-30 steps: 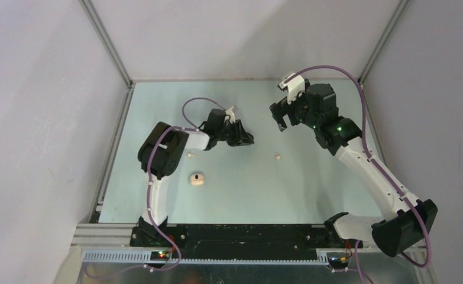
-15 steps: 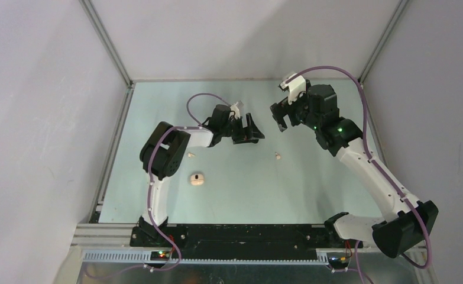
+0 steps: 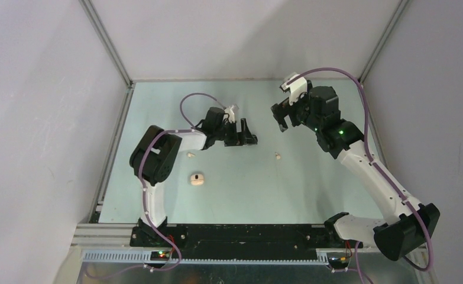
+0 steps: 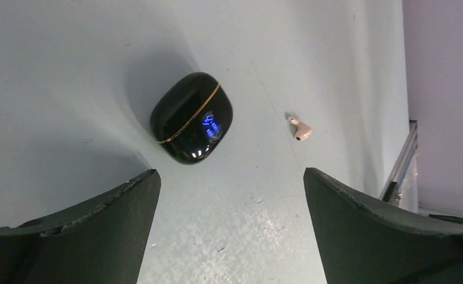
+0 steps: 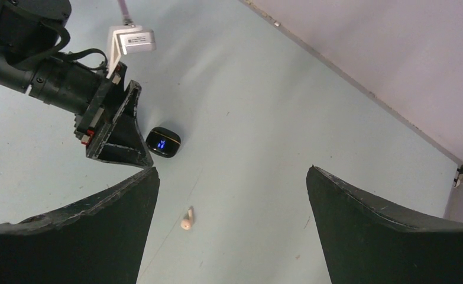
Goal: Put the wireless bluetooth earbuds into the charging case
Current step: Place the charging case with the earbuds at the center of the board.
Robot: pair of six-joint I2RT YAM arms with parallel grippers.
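**Top external view: both jaws released, buds and case lying loose**

Nearest the arm bases, the charging case (image 3: pixel 197 178) sits alone on the surface (image 3: pixel 311 195). It is beige with a dark spot on top, and at this size I cannot tell whether that spot is an open well or a mark. Just beyond it, a cream earbud (image 3: pixel 190 155) lies close beside the left arm. A second earbud (image 3: pixel 278 157) lies well apart to the right, between the two arms. Neither is in the case, so insertion looks not yet begun.

Farther on, the left jaws (image 3: pixel 248 133) hang low and spread wide, grasping nothing. The left wrist view suggests why they are there. A black pod (image 4: pixel 191 117), glossy with a gold seam and a blue lit mark, rests on the surface just ahead of the fingertips, touching neither. From above it cannot be told apart from the dark jaws. It reads as a closed case rather than a bud, though I cannot be sure.

Farthest, the right jaws (image 3: pixel 279 117) hover raised, equally wide and empty, angled toward the pod. They are probably held there to keep clear of the left arm. A pale sliver at the left edge of the right wrist view is cut off and cannot be named.
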